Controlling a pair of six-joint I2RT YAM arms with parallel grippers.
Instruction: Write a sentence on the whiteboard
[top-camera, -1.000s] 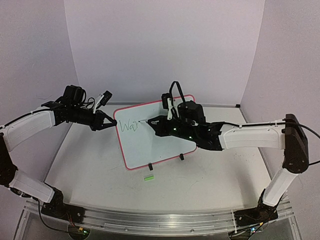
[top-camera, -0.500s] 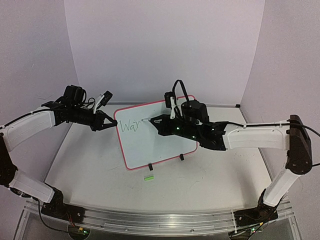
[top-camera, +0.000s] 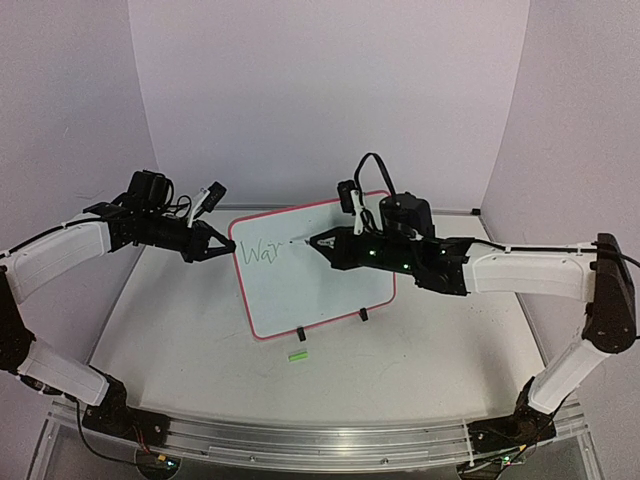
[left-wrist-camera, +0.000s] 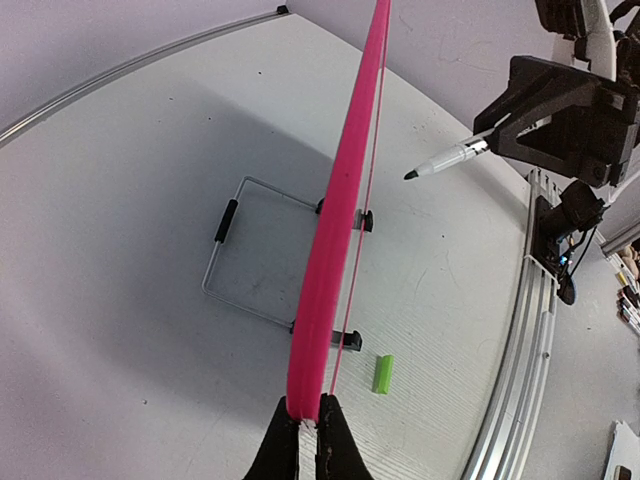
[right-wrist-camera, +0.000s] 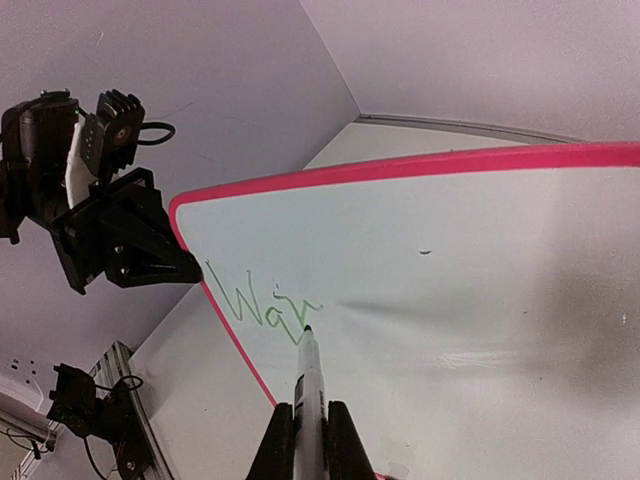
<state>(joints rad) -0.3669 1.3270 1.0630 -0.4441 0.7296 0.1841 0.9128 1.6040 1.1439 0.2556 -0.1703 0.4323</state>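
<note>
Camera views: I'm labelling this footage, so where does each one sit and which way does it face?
Top external: above and behind the robot, looking down at the whiteboard; left arm and right arm show.
Left wrist: looks along the board's pink edge; left end effector clamps it.
Right wrist: faces the board's writing; right end effector holds the marker.
Shared: both wrist views show the opposite arm.

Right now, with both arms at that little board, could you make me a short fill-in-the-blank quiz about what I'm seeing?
1. The right gripper holds a ____ pointed at the whiteboard.
2. The green letters on it read ____.
3. The left gripper pinches the whiteboard's edge, while a small green cap lies on the ____.

Missing words: marker; War; table.
</note>
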